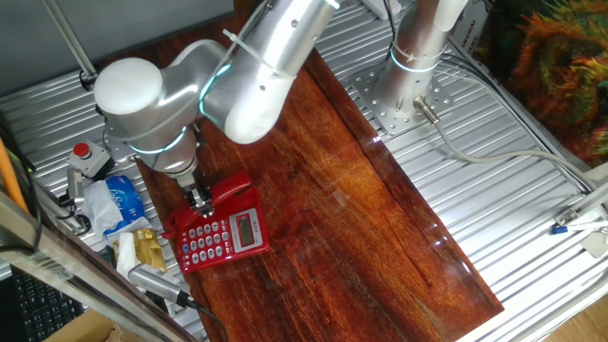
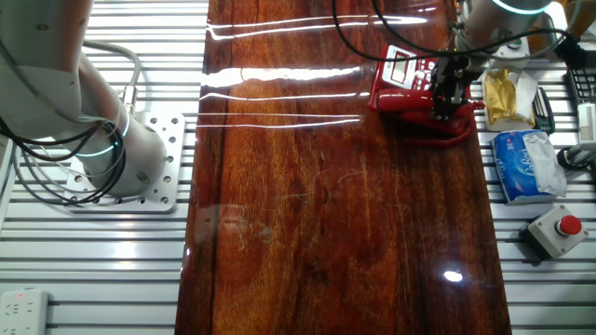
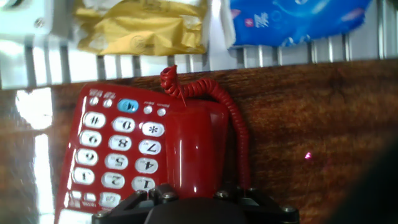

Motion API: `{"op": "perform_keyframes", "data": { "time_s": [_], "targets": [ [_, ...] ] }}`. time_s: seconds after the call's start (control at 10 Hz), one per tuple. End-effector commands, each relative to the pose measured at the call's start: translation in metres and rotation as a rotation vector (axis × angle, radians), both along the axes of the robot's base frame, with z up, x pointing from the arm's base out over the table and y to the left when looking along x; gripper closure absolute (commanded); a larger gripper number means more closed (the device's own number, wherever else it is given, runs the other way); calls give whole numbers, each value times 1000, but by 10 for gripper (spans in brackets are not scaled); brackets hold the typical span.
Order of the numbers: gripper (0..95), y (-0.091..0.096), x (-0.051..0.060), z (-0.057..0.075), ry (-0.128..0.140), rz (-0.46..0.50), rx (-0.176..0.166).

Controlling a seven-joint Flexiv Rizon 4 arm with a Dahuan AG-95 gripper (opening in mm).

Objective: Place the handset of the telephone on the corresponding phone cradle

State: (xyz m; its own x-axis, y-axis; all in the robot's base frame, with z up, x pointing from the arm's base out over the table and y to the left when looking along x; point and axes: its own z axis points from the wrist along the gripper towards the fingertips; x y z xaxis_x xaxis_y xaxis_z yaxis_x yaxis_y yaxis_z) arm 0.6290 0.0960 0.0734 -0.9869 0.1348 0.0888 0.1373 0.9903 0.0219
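- One fixed view: the red telephone [image 1: 224, 233] lies at the lower left of the dark wooden board [image 1: 380, 228], keypad and small display facing up.
- The gripper [image 1: 199, 199] comes down from the silver arm [image 1: 237, 76] onto the phone's upper edge, where the handset [image 1: 228, 189] shows as a red bar lying on the phone cradle [image 1: 195, 217].
- At the left edge lie a blue packet [image 1: 122, 195], a yellow packet [image 1: 144, 247] and a grey box with a red button [image 1: 87, 157].
- The other fixed view: the telephone [image 2: 402, 77] sits at the upper right of the frame, with the gripper [image 2: 447, 93] over its right side. The handset [image 2: 447, 126] lies along the lower side, under the fingers.
- Hand view: the handset [image 3: 193, 152] stands lengthwise at centre, beside the keypad, its curly cord [image 3: 217, 96] looping along its right side.
- The fingers are in sight at the handset and the hand is partly open, but I cannot tell whether it grips the handset.
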Motion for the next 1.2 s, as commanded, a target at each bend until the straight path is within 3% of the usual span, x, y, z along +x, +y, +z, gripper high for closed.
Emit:
{"op": "perform_keyframes", "data": {
  "time_s": [0.1,1.2],
  "targets": [
    [950,0,-2,0,-3,-119,17],
    [950,7,1,-4,0,-119,15]
  ]
}}
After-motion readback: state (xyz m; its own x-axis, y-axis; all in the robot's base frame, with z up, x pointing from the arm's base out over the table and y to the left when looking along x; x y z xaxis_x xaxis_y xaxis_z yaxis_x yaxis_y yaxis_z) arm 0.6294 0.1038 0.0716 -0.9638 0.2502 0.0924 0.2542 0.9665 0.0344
